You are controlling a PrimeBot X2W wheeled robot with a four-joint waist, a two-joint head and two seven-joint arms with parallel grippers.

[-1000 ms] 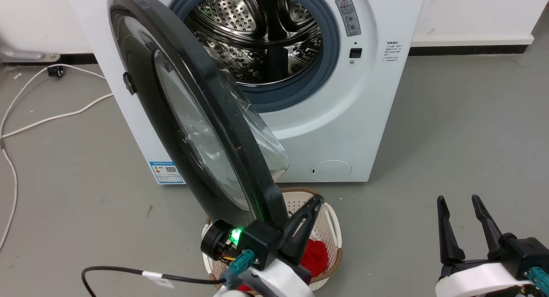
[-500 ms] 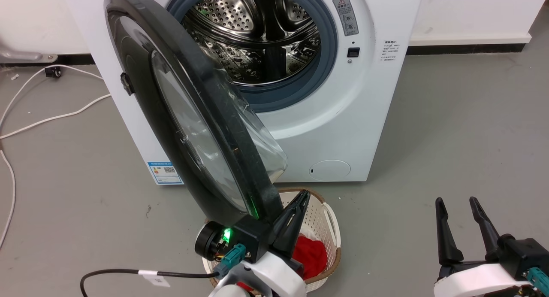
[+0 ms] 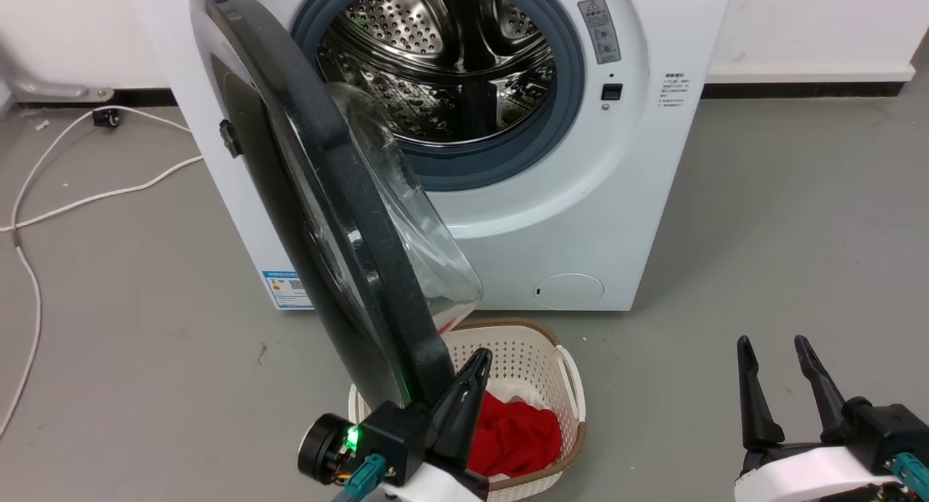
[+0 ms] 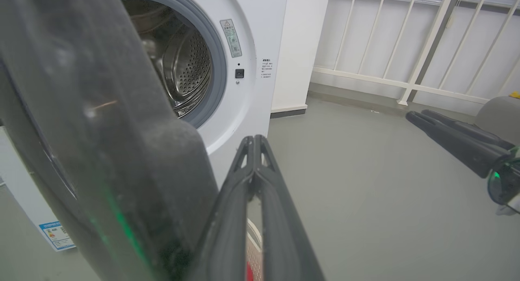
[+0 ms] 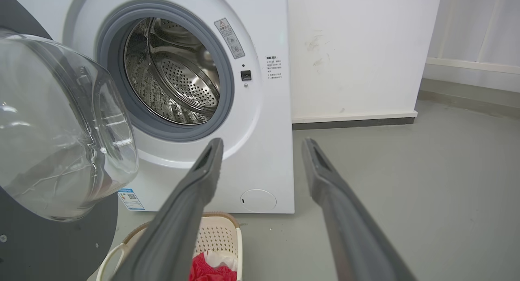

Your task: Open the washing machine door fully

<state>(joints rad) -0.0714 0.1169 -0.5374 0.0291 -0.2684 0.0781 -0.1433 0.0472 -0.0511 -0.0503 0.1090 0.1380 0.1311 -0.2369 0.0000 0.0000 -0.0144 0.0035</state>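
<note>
The white washing machine (image 3: 624, 197) stands with its steel drum (image 3: 443, 52) exposed. Its black washing machine door (image 3: 341, 219), hinged on the left, swings out toward me and shows almost edge-on, the glass bowl (image 5: 61, 130) bulging from its inner side. My left gripper (image 3: 479, 357) is shut with nothing between its fingers and lies against the inner side of the door's lower rim. In the left wrist view the shut fingers (image 4: 243, 199) rise beside the dark rim (image 4: 101, 130). My right gripper (image 3: 773, 342) hangs open at the lower right, away from the machine.
A cream laundry basket (image 3: 522, 357) holding a red cloth (image 3: 515, 437) stands on the floor under the door's free edge. White cables (image 3: 94, 197) trail over the grey floor at the left. A white railing (image 4: 406, 82) runs along the right side of the room.
The door has swung further open to the left, now nearer edge-on. My left gripper has moved left and down along with its rim. The right gripper has stayed put.
</note>
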